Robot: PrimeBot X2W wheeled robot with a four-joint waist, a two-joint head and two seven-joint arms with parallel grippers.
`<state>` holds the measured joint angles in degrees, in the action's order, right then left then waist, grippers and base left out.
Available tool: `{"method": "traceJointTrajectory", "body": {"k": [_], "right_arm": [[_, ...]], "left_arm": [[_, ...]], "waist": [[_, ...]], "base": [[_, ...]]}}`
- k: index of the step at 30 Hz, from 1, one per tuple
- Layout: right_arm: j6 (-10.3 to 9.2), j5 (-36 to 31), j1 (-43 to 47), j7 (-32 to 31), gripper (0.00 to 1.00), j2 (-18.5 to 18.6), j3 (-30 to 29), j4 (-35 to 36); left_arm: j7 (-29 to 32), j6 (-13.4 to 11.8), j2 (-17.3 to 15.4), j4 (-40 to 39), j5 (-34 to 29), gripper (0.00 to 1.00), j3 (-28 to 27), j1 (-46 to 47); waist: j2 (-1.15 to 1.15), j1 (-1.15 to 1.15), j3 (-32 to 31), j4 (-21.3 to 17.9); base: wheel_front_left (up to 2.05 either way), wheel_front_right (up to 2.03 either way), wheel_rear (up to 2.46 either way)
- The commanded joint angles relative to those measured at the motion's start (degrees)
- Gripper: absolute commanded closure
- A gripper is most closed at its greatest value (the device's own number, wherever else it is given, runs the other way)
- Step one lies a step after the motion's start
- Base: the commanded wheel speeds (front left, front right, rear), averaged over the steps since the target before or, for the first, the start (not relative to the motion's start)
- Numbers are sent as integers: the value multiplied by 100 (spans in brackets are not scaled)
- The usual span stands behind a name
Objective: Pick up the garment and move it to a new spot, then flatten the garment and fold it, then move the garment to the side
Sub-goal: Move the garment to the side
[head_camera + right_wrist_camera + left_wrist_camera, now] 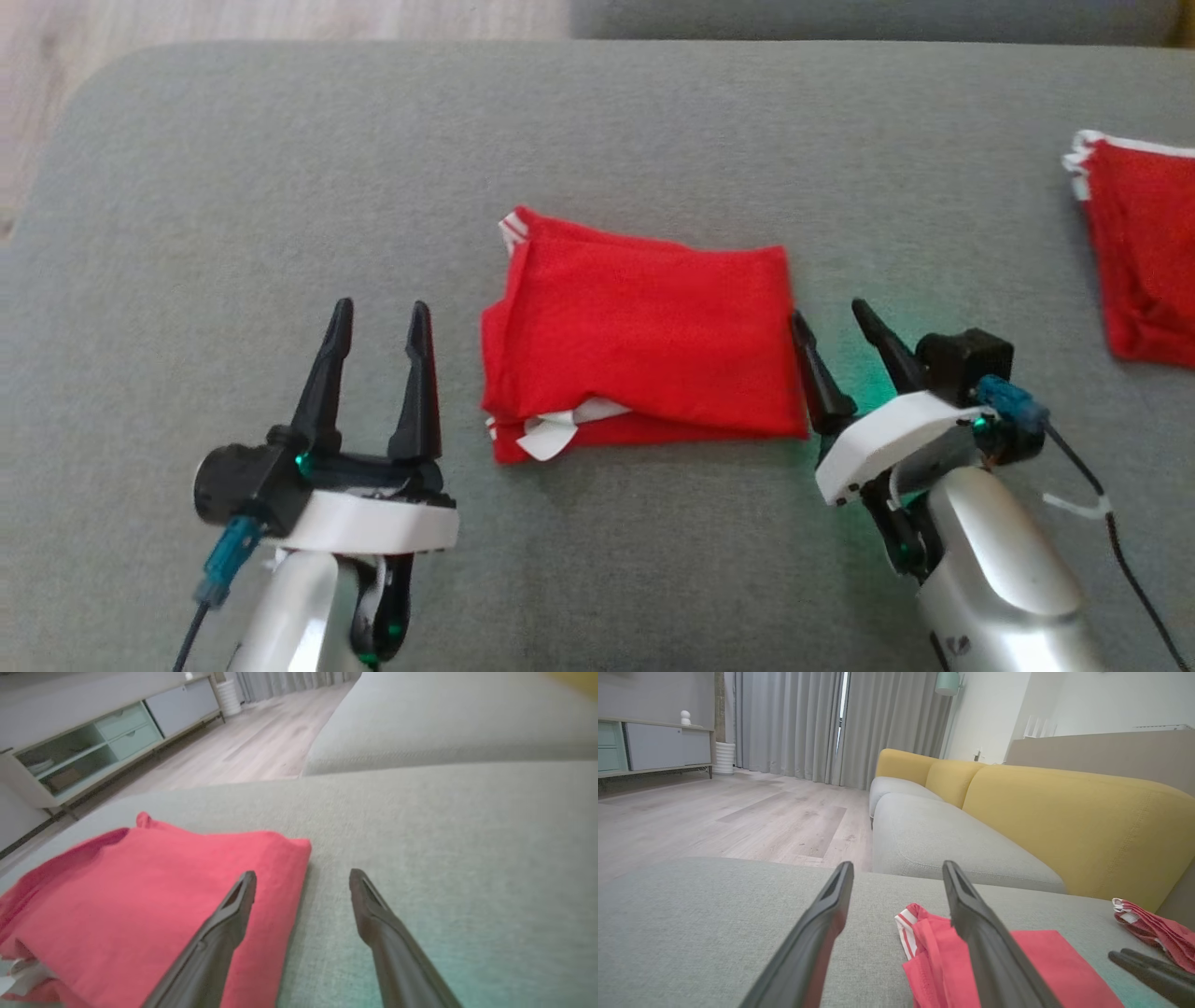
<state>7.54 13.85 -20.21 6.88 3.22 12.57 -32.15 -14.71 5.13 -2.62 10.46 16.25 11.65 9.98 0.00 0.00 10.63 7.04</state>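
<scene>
While the folded red garment [644, 341] lies on the grey cushion [280, 187], the left gripper [381, 313] hovers left of it — jaws spread, empty. The right gripper [827, 313] sits at its right edge, jaws spread.

1. Soft, even daylight is filling all views, leaving faint shadows under the red garment [644, 336].
2. A bright strip is glaring between the curtains [784, 723] in the left wrist view.
3. A green glow is spilling onto the grey cushion [280, 168] beside the right gripper [828, 311].
4. The right wrist view is blurring toward its top.
</scene>
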Motion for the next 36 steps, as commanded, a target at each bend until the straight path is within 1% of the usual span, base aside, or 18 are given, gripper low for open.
{"method": "traceJointTrajectory", "body": {"k": [1,7,12,13,14,17,22,23,25,29,30,31,32,36], "right_arm": [[-5,94,-207,-61,0,-34,174,-26],[-5,286,-395,-208,0,-34,401,-624],[-5,321,-444,-314,0,-34,559,-1030],[-5,302,-462,-313,46,-34,602,-1080],[-5,286,-484,-287,100,-34,655,-1103],[-5,145,-593,-99,100,-34,727,-1115],[-5,-221,-808,206,100,-35,663,-1050],[-5,-386,-859,254,100,-35,651,-1025],[-5,-951,-968,331,100,-35,620,-950],[-5,-1811,-1095,297,100,-5,493,-657],[-5,-2035,-1155,206,100,118,496,-486],[-5,-2078,-1189,152,100,216,503,-399],[-5,-2078,-1189,152,100,216,503,-399],[-5,-2105,-1355,-60,100,861,685,-36]], "left_arm": [[-29,10,-26,-164,35,0,-101,262],[-29,-26,-26,-137,94,0,26,335],[-29,-42,-26,-119,100,0,54,324],[-29,-43,-26,-119,98,0,48,317],[-29,-46,-26,-119,94,0,36,309],[-29,-64,-26,-121,76,0,-25,287],[-29,-43,-26,-176,46,0,-67,295],[-29,-38,-26,-194,41,0,-70,303],[-29,-29,-26,-244,30,0,-74,315],[-29,-28,-26,-293,3,0,-84,319],[-29,-12,-26,-299,-26,0,-72,343],[-29,-3,-26,-298,-43,0,-59,361],[-29,-3,-26,-298,-43,0,-59,361],[-29,27,-26,-323,-79,0,24,443]], "waist": [[0,0,99,180],[0,0,186,487],[0,0,196,607],[0,0,194,608],[0,0,190,599],[0,0,157,505],[0,0,65,196],[0,0,46,119],[0,0,1,-65],[0,0,-20,-465],[0,0,12,-667],[0,0,29,-762],[0,0,29,-762],[0,0,130,-1105]], "base": [[0,0,0],[0,0,0],[0,0,0],[0,0,0],[0,0,0],[0,0,0],[0,0,0],[0,0,0],[0,0,0],[0,0,0],[0,0,0],[0,0,0],[0,0,0],[0,0,0]]}}
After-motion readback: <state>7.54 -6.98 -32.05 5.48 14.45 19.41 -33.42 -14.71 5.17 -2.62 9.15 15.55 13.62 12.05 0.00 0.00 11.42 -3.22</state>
